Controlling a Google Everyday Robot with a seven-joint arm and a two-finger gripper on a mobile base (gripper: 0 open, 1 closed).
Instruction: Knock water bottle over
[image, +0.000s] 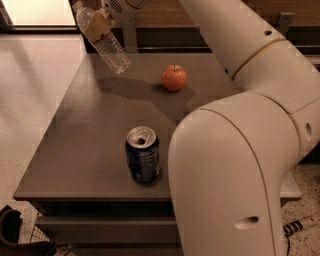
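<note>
The water bottle is a clear ribbed plastic bottle with a white cap. It hangs tilted above the far left corner of the grey table, cap up and to the left, base down and to the right, clear of the tabletop. Its shadow lies on the table below it. My gripper is at the top of the view, with tan fingers closed around the bottle's upper part, near the label band. My white arm reaches in from the right and fills the right side of the view.
A dark blue soda can, opened, stands upright near the table's front edge. A red apple lies at the far middle of the table. The light floor is on the left. A dark object sits below the front left corner.
</note>
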